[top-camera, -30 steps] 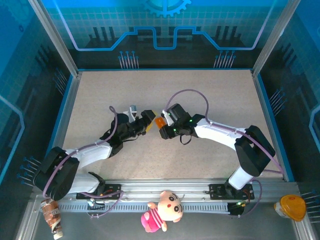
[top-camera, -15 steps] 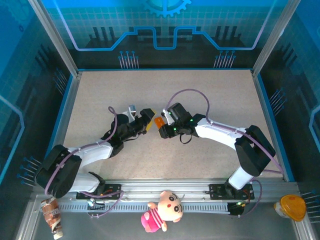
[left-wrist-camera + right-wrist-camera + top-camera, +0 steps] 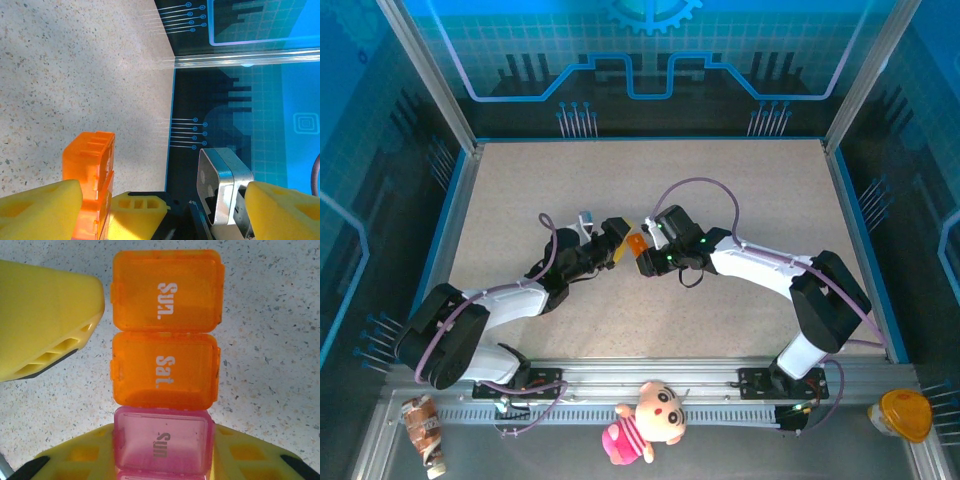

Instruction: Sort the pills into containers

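Two-tone containers (image 3: pixel 165 370) clamped in right pincer (image 3: pixel 162 462).

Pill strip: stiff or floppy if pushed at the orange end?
Likely stiff per box: the containers look like hard moulded plastic. Seams between boxes may hinge, as the right gripper seems to pinch just the pink end. Flat-sided, so unlikely to roll.

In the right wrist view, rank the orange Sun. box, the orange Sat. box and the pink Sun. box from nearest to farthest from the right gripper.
1. Pink Sun. box, bottom, held in the right gripper.
2. Orange Sat. box, middle.
3. Orange Sun. box, top.
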Controlling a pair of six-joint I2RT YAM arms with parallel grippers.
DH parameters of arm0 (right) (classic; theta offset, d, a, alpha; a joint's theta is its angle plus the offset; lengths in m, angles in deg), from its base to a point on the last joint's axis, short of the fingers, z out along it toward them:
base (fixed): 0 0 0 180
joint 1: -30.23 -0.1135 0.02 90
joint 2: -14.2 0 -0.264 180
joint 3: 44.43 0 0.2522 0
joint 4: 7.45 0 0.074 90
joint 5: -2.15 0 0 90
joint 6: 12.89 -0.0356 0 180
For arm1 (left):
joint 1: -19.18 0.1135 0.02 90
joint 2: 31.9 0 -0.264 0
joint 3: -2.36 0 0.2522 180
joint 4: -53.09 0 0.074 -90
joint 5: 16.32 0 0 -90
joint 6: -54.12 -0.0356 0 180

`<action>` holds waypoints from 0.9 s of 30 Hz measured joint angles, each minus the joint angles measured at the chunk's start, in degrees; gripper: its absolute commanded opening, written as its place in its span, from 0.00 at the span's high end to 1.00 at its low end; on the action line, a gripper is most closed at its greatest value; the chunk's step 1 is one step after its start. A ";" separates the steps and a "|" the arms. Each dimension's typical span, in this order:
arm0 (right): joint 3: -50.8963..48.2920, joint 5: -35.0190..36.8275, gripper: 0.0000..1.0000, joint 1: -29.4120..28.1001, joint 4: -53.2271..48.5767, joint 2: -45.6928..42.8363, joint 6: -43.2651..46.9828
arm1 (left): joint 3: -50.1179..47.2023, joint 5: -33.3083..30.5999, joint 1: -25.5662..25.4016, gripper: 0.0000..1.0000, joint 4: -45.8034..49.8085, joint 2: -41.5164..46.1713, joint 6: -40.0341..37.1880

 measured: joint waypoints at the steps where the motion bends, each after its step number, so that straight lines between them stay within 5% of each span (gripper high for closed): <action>1: 0.00 -0.07 0.63 -0.02 0.13 0.00 0.00 | 0.00 0.00 0.00 0.15 -0.04 0.00 0.00; 27: 0.00 1.18 0.63 -1.09 0.24 1.53 0.04 | 2.99 0.04 -1.11 0.15 -0.28 -0.20 0.55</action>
